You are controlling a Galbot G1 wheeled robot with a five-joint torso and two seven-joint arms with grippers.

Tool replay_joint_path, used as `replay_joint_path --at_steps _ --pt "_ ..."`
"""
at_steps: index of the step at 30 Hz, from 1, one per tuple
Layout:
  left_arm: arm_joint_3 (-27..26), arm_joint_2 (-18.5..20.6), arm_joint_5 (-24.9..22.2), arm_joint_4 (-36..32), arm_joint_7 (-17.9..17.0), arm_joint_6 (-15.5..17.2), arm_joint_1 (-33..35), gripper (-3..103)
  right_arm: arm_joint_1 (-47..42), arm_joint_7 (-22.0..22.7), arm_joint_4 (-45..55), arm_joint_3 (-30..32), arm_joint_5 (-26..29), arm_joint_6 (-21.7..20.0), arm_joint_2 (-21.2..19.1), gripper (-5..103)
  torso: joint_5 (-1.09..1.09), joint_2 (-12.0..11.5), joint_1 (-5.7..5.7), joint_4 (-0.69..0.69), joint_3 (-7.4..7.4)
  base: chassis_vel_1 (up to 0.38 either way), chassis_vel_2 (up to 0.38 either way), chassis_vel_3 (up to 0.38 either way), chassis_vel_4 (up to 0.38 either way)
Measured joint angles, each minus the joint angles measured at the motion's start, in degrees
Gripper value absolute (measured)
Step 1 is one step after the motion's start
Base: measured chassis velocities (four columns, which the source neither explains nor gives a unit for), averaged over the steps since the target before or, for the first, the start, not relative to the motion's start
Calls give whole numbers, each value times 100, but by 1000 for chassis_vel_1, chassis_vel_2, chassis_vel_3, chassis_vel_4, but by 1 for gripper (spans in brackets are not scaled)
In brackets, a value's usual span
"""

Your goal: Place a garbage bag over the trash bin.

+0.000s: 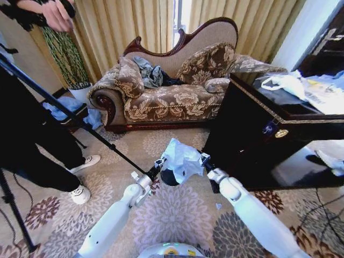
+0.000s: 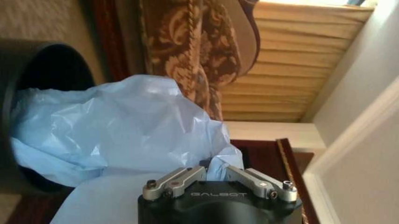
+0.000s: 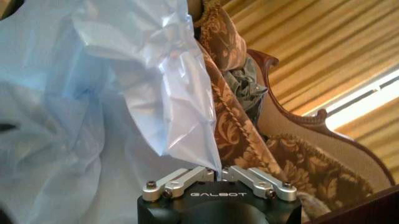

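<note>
- A patterned carpet (image 1: 177,215) with large flower motifs covers the floor in the head view.
- A brown floral sofa (image 1: 161,99) stands at the far side, in front of striped gold curtains (image 1: 123,27); a heap of grey clothes (image 1: 149,72) lies on its seat.
- A dark glossy cabinet (image 1: 252,134) stands on the right, with white plastic bags and papers (image 1: 306,88) on its top.
- A person in dark trousers (image 1: 32,145) and white shoes stands at the left, beside a black tripod leg (image 1: 70,115).
- The two white arms reach forward from the near edge to the middle of the carpet.
- The garbage bag (image 1: 183,158) is bunched, pale blue-white and crinkled, held up between the two end effectors, directly over the trash bin; in the left wrist view part of the plastic hangs into the bin's mouth.
- The trash bin (image 1: 169,178) stands on the carpet just left of the cabinet's corner, its black rim showing under the bag.
- The left end effector (image 1: 159,163) is at the bag's left edge, fingers together and pinching the plastic.
- The right end effector (image 1: 205,158) is at the bag's right edge, fingers likewise clamped on the film.
</note>
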Motion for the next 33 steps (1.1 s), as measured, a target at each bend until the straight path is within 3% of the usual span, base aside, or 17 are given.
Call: replay_joint_path --at_steps 7,16,23,33 --pt "23 -134 -74 -116 -33 2 33 0 -562 -289 841 520 96 -201 -733 0 -2 0 0 0 0 0 0 0 0" --pt "-200 -558 -108 353 -124 -39 152 0 -1257 -537 1298 834 54 -197 -1081 0 -1 0 0 -2 0 0 0 0 0" --pt "-412 -745 -25 294 -190 -118 627 0 -996 -647 1434 378 140 -211 -1373 0 -1 0 0 0 -1 0 0 0 0" --pt "-508 -573 -158 -437 -491 -192 749 0 531 -781 1319 -860 350 -387 -1410 0 -2 0 0 -1 0 0 0 0 0"
